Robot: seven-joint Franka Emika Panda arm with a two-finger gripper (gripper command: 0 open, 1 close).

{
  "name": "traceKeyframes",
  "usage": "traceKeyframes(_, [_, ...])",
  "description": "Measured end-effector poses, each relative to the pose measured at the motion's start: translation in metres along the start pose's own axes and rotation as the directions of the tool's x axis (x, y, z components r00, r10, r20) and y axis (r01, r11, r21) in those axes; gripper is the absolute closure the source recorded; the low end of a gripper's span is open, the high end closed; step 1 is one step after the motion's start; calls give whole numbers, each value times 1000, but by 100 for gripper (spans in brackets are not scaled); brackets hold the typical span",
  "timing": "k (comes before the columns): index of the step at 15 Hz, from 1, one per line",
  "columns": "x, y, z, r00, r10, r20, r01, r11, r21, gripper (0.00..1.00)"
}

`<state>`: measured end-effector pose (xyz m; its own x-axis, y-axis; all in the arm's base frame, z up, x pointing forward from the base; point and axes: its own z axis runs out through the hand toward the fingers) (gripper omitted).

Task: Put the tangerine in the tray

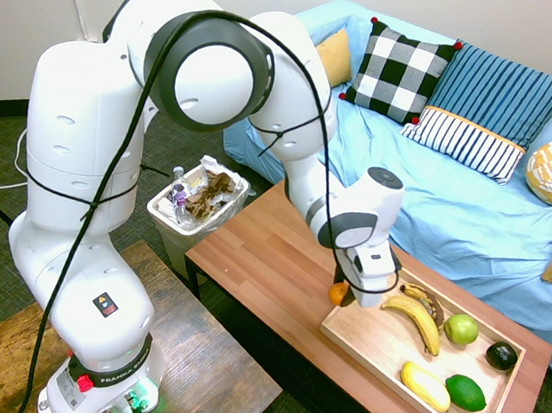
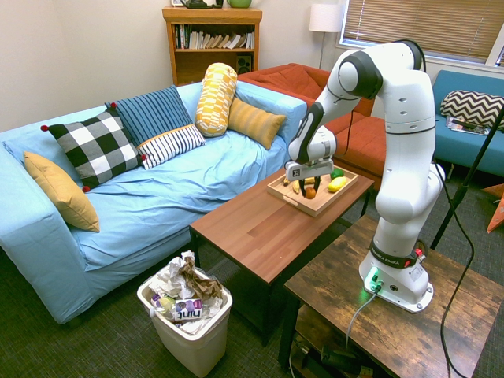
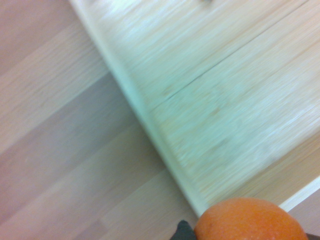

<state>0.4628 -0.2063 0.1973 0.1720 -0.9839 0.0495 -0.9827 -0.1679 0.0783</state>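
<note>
Tray (image 1: 360, 340): I see it on the table's (image 1: 269, 266) sofa-side end, filling that end.
Tangerine (image 1: 338, 294): held in the gripper (image 1: 344, 293) over the tray's edge nearest the table's middle.
Bananas (image 1: 419, 315): in the tray, toward its sofa-side edge.
Bin (image 1: 196, 202): on the floor beyond the table's opposite end.

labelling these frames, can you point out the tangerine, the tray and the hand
tangerine (image 1: 338, 294), first exterior view, orange side showing beside the fingers
tray (image 1: 368, 336), first exterior view, bare floor near its table-side end
hand (image 1: 349, 288), first exterior view, midway between the fingertips
</note>
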Motion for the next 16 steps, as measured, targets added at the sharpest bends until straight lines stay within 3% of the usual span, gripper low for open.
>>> traceKeyframes(3, [42, -11, 12, 998, 64, -8, -64, 998, -17, 100])
traceKeyframes(8, [61, -35, 80, 992, 129, 10, -128, 989, -69, 100])
traceKeyframes(12, [67, -47, 102, 990, 140, 7, -139, 987, -77, 100])
traceKeyframes(13, [66, -48, 103, 990, 138, 7, -137, 987, -77, 0])
traceKeyframes(16, [65, -52, 101, 991, 131, 7, -131, 989, -71, 0])
